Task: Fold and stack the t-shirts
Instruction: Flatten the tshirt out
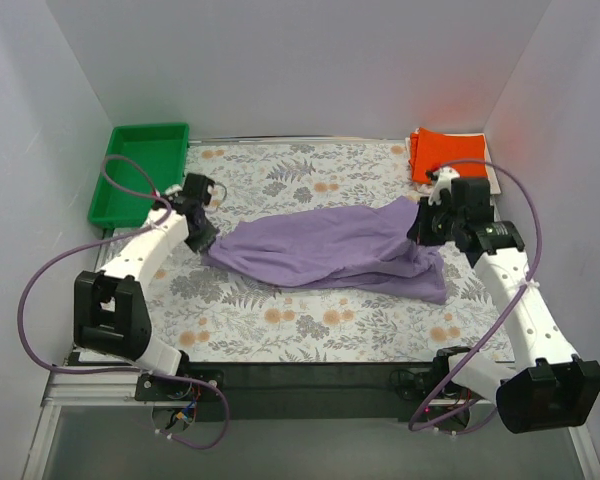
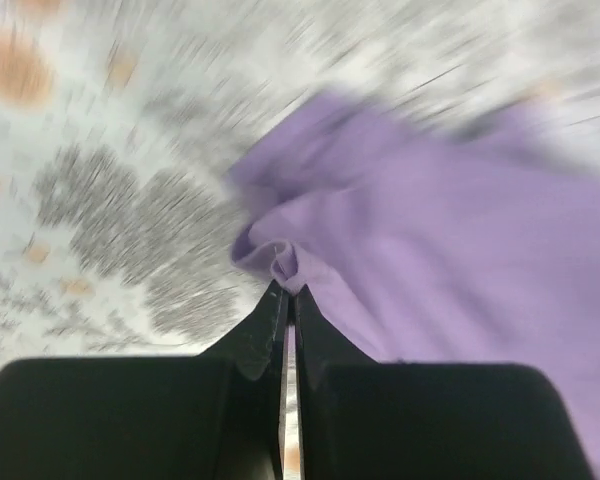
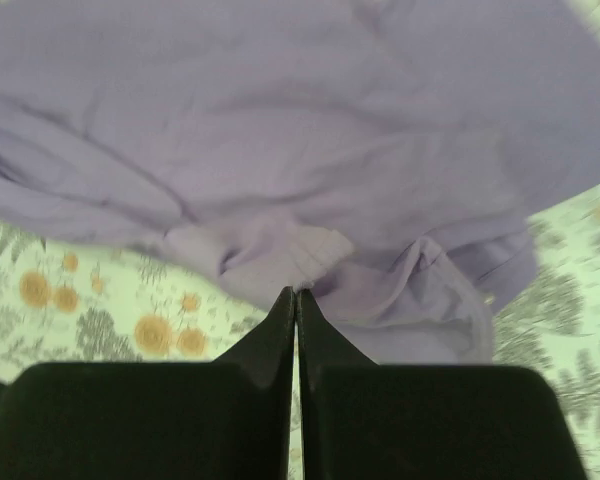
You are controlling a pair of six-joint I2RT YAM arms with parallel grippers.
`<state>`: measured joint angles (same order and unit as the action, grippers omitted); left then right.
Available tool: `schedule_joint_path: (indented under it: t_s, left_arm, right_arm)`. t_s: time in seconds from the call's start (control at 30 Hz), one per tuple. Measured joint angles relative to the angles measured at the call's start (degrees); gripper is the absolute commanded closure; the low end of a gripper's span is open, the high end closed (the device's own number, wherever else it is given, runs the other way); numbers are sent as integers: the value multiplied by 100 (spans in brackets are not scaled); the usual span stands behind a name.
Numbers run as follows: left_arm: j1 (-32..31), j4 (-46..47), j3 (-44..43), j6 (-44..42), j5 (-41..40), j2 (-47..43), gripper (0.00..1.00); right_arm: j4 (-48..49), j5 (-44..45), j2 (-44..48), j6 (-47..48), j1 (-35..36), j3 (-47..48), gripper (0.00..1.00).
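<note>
The left gripper [image 2: 287,297], jaws pressed together, pinches one end of the lavender t-shirt [image 1: 320,250], crumpled across the middle of the floral table [image 1: 280,330]. The right gripper [image 3: 296,300] nips the opposite end (the orange t-shirt [image 1: 442,152] sits folded, far right). Drawing both ends apart evenly should flatten it.

- left arm [image 1: 145,255], right arm [image 1: 520,300]: white link shells, black joint housings
- big black blocks at both bases
- purple cable [image 1: 35,290] loops along each arm
- left gripper [image 2: 288,292], right gripper [image 3: 296,292]: matte black, wedge-shaped jaws tapering to thin tips
</note>
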<state>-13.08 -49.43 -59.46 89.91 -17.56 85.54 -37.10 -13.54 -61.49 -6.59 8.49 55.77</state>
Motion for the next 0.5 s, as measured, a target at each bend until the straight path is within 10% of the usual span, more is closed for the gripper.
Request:
schedule_joint_path:
  t_s: [0.3, 0.5]
  left_arm:
    - [157, -197, -4476, -678, -313, 205, 100]
    - [162, 68, -5073, -1078, -442, -424, 100]
  right_arm:
    - [101, 1742, -828, 358, 11, 3303, 99]
    - [391, 2632, -787, 734, 17, 4579, 99]
